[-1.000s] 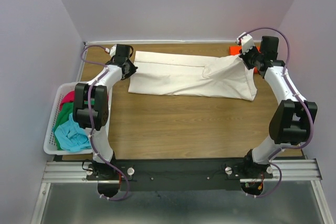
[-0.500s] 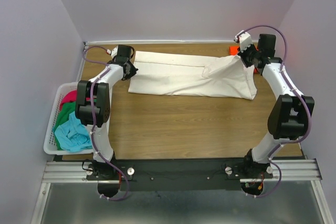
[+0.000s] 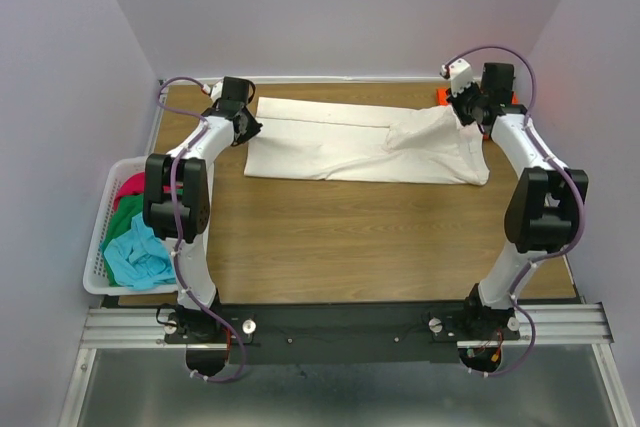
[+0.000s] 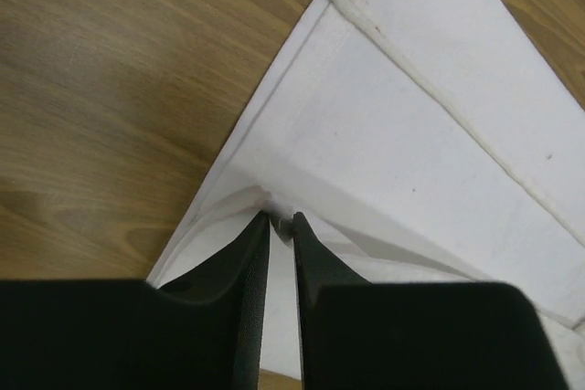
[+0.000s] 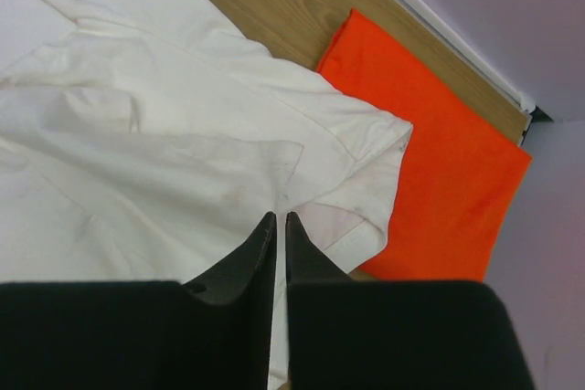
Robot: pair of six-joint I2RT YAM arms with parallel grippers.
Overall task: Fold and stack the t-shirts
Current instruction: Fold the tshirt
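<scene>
The large cream-white t-shirt (image 3: 360, 142) lies stretched across the far half of the table, folded lengthwise. My left gripper (image 3: 246, 123) is shut on its left edge; the left wrist view shows the cloth (image 4: 411, 134) pinched between the fingertips (image 4: 281, 219). My right gripper (image 3: 464, 114) is shut on the shirt's right end, the cloth (image 5: 183, 134) drawn up at the tips (image 5: 280, 216). A folded bright orange t-shirt (image 5: 430, 171) lies flat at the far right corner (image 3: 445, 96), partly under the cream shirt's edge.
A white lattice basket (image 3: 100, 237) stands at the table's left edge, holding crimson (image 3: 130, 187), green (image 3: 125, 217) and light blue (image 3: 138, 259) shirts. Bare wood (image 3: 350, 237) lies in front of the cream shirt. The walls close in at the back and sides.
The right gripper has moved slightly left and down, holding the cream shirt. The right end is still drawn up at the fingertips, and the orange shirt is more covered.
</scene>
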